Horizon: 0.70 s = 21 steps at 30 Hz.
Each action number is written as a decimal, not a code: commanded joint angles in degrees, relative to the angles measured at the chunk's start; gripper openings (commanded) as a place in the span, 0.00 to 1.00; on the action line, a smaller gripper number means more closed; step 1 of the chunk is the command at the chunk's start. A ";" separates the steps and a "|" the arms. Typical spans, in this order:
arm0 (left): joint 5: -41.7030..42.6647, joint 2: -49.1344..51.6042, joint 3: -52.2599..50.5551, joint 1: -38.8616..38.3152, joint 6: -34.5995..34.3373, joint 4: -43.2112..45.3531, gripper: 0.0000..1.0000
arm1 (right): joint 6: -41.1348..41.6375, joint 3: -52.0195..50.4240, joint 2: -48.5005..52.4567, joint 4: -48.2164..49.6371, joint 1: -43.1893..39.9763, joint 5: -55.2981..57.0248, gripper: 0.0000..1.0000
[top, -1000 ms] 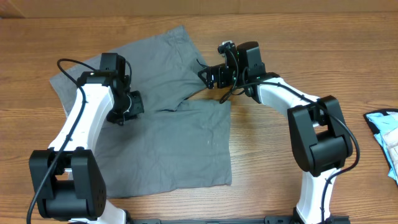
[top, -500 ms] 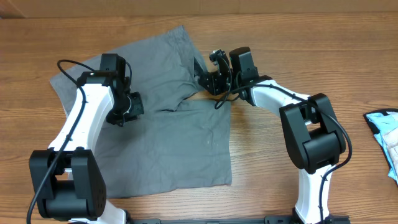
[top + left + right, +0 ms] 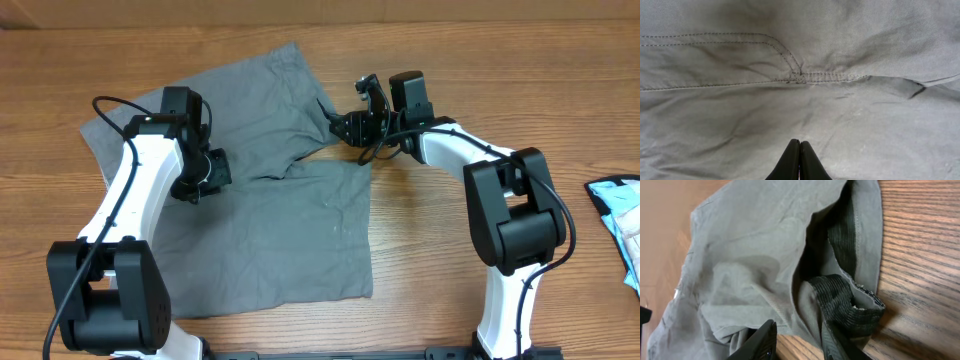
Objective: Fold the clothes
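Observation:
The clothes are grey shorts [image 3: 270, 200], spread flat on the wooden table. My left gripper [image 3: 205, 172] hovers above their left half. In the left wrist view it [image 3: 800, 146] is shut, tips together over smooth cloth [image 3: 840, 50] below a stitched pocket seam [image 3: 790, 75], with nothing seen pinched. My right gripper [image 3: 340, 126] is at the shorts' right edge near the crotch notch. In the right wrist view its jaws [image 3: 799, 332] stand partly apart, with bare wood between them. A rumpled fold with the dark ribbed waistband [image 3: 845, 300] lies over the right finger [image 3: 832, 342].
A light blue cloth [image 3: 620, 215] lies at the table's right edge, well away from both arms. Bare wood table [image 3: 450, 290] surrounds the shorts. The arms' black bases sit at the near edge.
The right gripper pushed left into the shorts' edge, then drew back slightly to the right, and its jaws narrowed from wide open. The left arm has not moved.

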 commanded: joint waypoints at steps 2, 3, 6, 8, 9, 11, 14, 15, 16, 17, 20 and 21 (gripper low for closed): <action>0.11 -0.07 1.01 -0.39 0.44 0.00 0.04 | 1.66 1.25 0.24 -0.02 2.93 2.56 0.24; 0.11 -0.07 1.01 -0.39 0.44 -0.04 0.04 | 1.68 1.25 0.24 -0.04 3.69 2.54 0.22; 0.09 -0.07 1.01 -0.39 0.44 -0.17 0.04 | 1.75 1.25 0.24 -1.25 6.12 3.32 0.22; 0.11 -0.07 1.01 -0.39 0.44 -0.24 0.04 | 1.90 1.25 0.24 -3.56 7.63 6.91 0.44; 0.22 -0.07 1.01 -0.39 0.44 -0.31 0.04 | 1.88 1.25 0.24 -4.72 8.22 9.20 0.54; 0.57 -0.07 1.01 -0.39 0.42 -0.48 0.04 | 1.84 1.25 0.24 -5.88 8.98 14.10 0.59; 0.66 -0.07 1.01 -0.39 0.42 -0.81 0.04 | 1.90 1.27 0.24 -5.79 9.18 20.04 0.70; 0.79 -0.07 1.01 -0.39 0.42 -0.94 0.04 | 1.90 1.27 0.24 -5.77 9.18 21.31 0.70; 0.94 -0.07 1.01 -0.39 0.44 -1.14 0.04 | 1.88 1.27 0.24 -5.77 9.16 22.21 0.69; 0.96 -0.07 1.01 -0.39 0.44 -1.29 0.04 | 1.84 1.27 0.24 -5.79 9.11 22.58 0.64; 0.98 -0.07 1.01 -0.42 0.44 -1.38 0.04 | 1.86 1.27 0.24 -5.81 8.85 22.62 0.51; 1.03 -0.07 1.01 -0.42 0.44 -1.40 0.04 | 1.84 1.29 0.24 -5.84 8.76 22.51 0.57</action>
